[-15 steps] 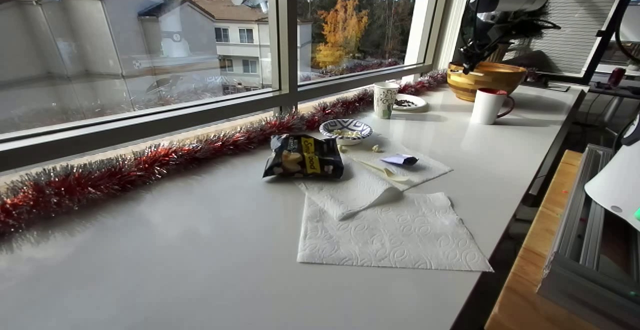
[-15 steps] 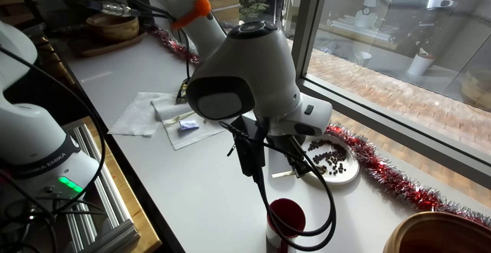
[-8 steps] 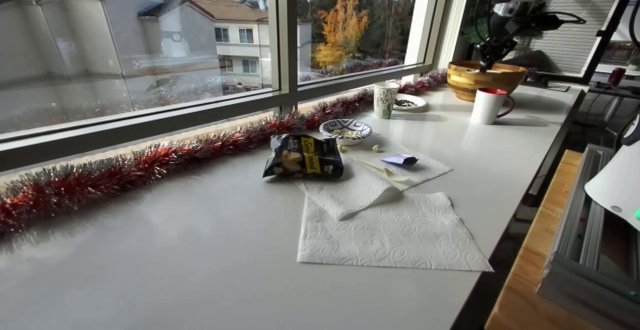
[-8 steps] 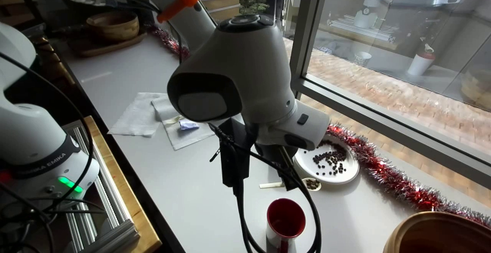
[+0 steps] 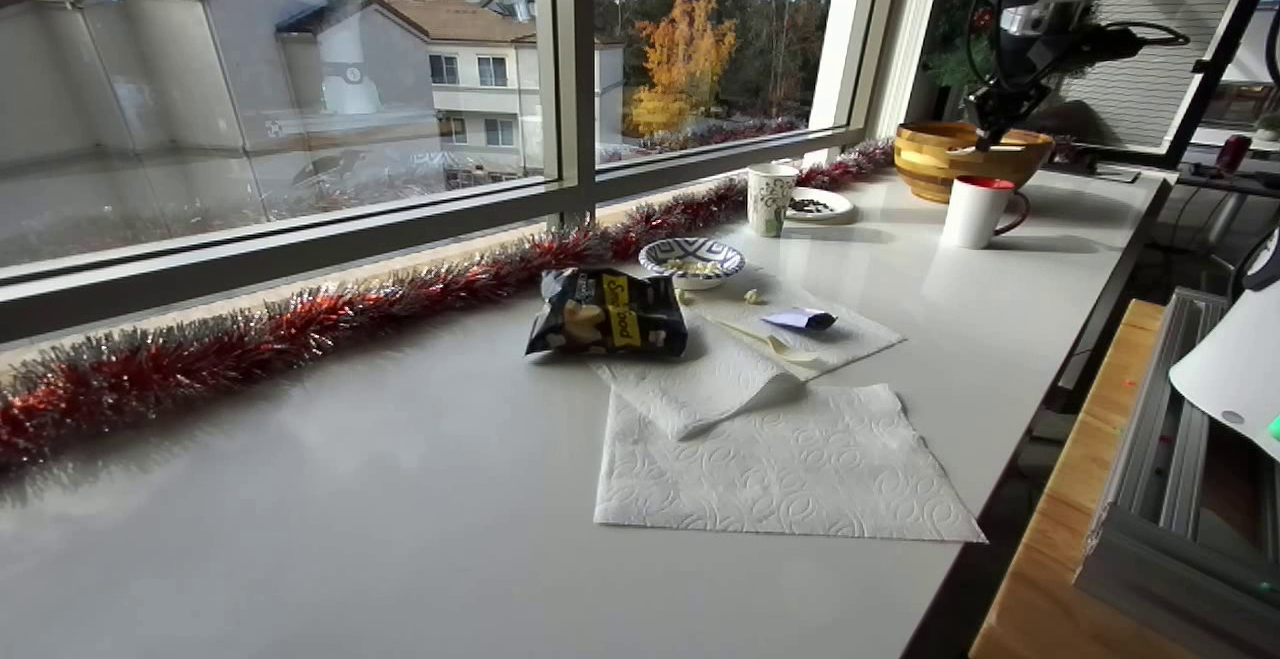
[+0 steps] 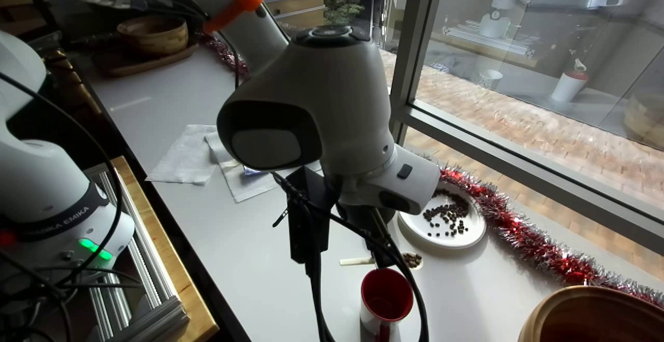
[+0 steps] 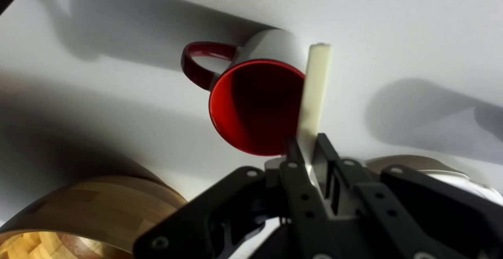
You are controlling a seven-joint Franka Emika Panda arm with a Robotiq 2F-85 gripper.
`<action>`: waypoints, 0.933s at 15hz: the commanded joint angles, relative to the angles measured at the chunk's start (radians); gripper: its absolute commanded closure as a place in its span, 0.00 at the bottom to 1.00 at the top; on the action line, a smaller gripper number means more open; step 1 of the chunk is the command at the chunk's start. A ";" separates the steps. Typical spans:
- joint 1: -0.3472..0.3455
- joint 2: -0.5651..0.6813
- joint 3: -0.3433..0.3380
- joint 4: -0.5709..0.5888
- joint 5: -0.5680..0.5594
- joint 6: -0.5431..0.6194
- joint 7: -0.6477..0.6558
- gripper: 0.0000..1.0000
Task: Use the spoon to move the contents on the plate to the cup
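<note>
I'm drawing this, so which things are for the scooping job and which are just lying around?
For the job: spoon, white plate, dark bits, white mug, likely the cup meant.

Just lying around: snack bag, patterned bowl, paper towels, wooden bowl, tinsel, probably the paper cup.

Note white outside and red inside on the mug. Read plain cream on the spoon, plain white on the plate, dark brown and tan among the bits. On the wooden bowl, find golden and brown blocks; on the paper cup, leafy print over white; on the small bowl, dark blue geometry over white.
</note>
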 commanded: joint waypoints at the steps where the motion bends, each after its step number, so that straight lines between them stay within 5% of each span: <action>1: 0.018 0.000 -0.016 -0.001 0.004 -0.002 -0.001 0.97; 14: 0.142 0.059 -0.200 -0.004 -0.198 -0.006 0.164 0.97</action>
